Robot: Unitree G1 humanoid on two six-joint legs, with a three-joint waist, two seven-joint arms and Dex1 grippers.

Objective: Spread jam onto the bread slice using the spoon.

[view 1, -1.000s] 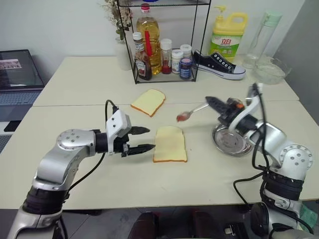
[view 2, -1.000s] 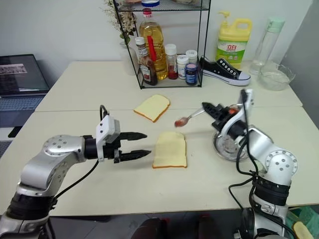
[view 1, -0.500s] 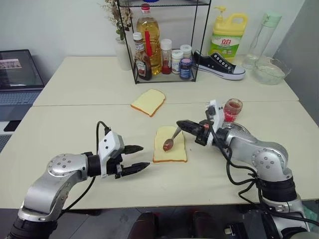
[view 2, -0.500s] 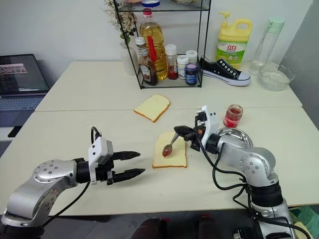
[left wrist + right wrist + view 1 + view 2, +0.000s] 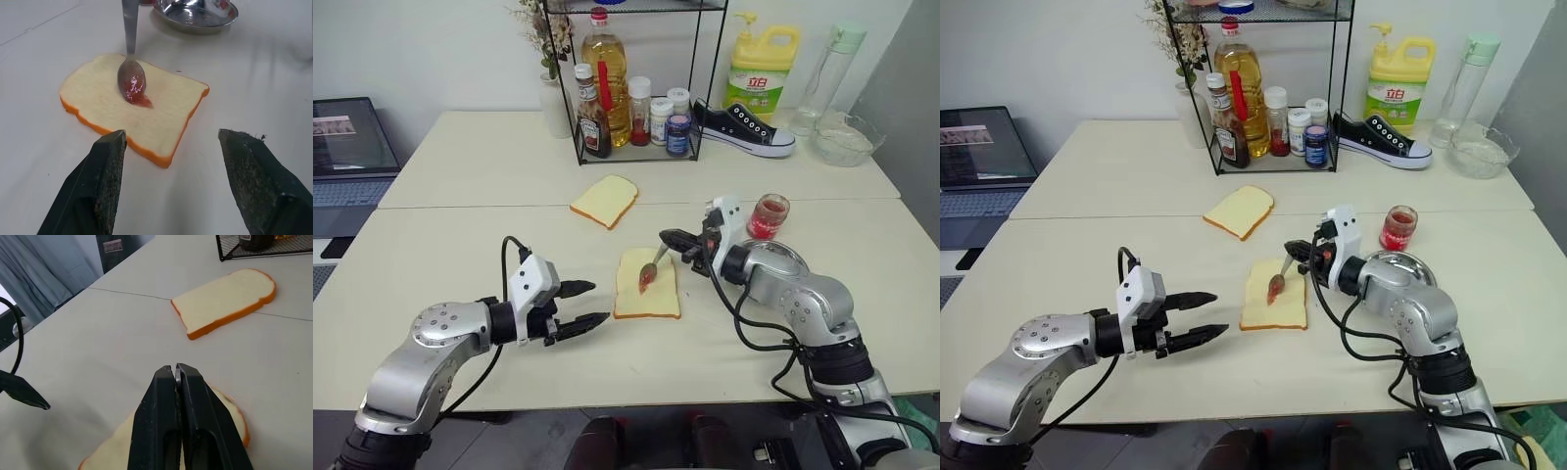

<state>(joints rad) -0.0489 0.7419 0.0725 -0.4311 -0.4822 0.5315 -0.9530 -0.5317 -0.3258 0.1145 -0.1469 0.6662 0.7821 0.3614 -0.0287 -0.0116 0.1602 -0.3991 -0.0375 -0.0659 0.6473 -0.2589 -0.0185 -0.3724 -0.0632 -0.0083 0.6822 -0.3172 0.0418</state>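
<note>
1. On the pale table, the near half carries the work; the wire rack of bottles stands well back, apart from it.
2. Left of the bread, the left gripper hovers well above the tabletop, its two black fingers spread and holding nothing.
3. Reaching in from the right, the right gripper has its fingers pinched tight on the spoon's handle.
4. Centre of the near table lies the bread slice, flat and mostly bare; a second, clean slice lies farther back toward the rack.
5. Behind the right arm stands the small jam jar, upright.
6. Tilted bowl-down, the spoon touches the slice's upper part, and red jam sits in its bowl and as a small smear beside it.
7. Judging by this, jam has been scooped and delivered, but spreading has barely begun; nearly the whole face remains to be covered.
</note>
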